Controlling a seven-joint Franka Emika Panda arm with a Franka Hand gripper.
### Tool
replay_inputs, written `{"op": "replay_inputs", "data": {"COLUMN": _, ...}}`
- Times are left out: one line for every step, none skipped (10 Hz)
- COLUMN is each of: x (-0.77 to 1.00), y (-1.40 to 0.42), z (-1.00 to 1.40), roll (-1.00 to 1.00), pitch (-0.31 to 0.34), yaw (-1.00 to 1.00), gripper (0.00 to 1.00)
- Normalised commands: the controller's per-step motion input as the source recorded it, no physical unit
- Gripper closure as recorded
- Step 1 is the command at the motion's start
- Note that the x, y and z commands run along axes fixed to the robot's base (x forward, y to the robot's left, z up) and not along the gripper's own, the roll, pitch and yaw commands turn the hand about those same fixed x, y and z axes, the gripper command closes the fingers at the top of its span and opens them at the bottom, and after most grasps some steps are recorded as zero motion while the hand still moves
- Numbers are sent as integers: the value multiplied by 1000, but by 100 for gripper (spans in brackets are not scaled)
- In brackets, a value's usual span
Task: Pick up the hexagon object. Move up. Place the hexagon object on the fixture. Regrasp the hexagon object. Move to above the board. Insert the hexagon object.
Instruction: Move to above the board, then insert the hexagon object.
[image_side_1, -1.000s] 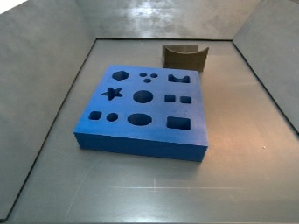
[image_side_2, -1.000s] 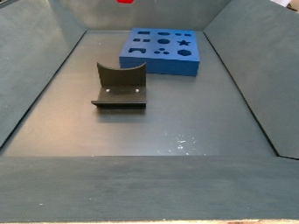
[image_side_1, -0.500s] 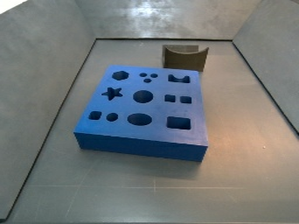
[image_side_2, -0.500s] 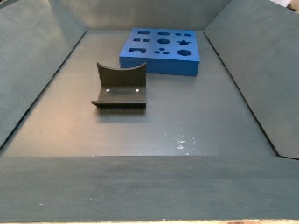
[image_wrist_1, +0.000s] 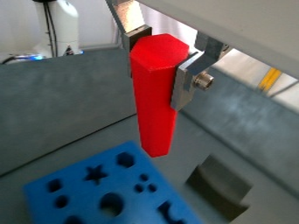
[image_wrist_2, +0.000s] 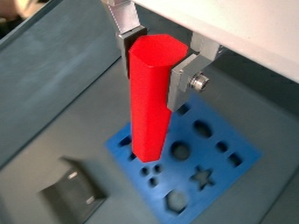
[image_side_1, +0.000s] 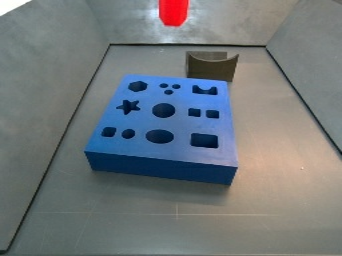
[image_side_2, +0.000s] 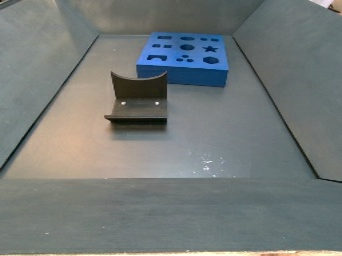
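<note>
Looks like the move-to-above-the-board step: the gripper (image_wrist_1: 158, 54) has its jaws clamped on the hexagon object (image_wrist_1: 155, 96), hanging upright high over the board (image_wrist_2: 198, 162). Fixture (image_side_1: 211, 64) sits empty at upper right. Next it needs lining up over the matching hole, I'd guess.

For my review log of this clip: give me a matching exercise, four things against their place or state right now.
Things:
1. hexagon object
2. gripper
3. board
4. fixture

States:
A. lies flat on the floor, holes all unfilled
B. hangs upright, high over the board
C. stands on the floor, apart from the board, nothing resting on it
D. shut on the red peg's upper end

Pairs: 1-B, 2-D, 3-A, 4-C
</note>
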Motion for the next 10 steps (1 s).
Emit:
{"op": "replay_inputs", "data": {"x": -79, "y": -31, "z": 8, "roll": -1000, "pitch": 81, "yaw": -156, "gripper": 100}}
{"op": "replay_inputs", "data": {"x": -65, "y": -6, "z": 0, "roll": -902, "pitch": 67, "yaw": -128, "gripper": 100}}
{"op": "replay_inputs", "data": {"x": -46, "y": 17, "z": 3, "roll": -592, "pitch": 29, "yaw": -64, "gripper": 100}}
{"op": "replay_inputs", "data": {"x": -42, "y": 7, "z": -3, "roll": -395, "pitch": 6, "yaw": -35, "gripper": 100}}
{"op": "replay_inputs", "data": {"x": -31, "y": 7, "z": 0, "roll": -258, "pitch": -5, "yaw": -24, "gripper": 100}}
{"op": "replay_inputs", "data": {"x": 6, "y": -63, "z": -31, "roll": 0, "pitch": 0, "yaw": 0, "gripper": 100}}
{"op": "replay_inputs", "data": {"x": -380, "y": 306, "z": -251, "roll": 73, "pitch": -46, "yaw": -477, "gripper": 100}}
{"op": "replay_inputs", "data": {"x": -289, "y": 746, "z": -131, "roll": -19, "pitch": -113, "yaw": -129, "gripper": 100}}
{"op": "replay_inputs", "data": {"x": -211, "y": 771, "z": -203, "roll": -129, "pitch": -121, "yaw": -51, "gripper": 100}}
{"op": "replay_inputs", "data": {"x": -211, "y": 886, "z": -340, "roll": -230, "pitch": -124, "yaw": 0, "gripper": 100}}
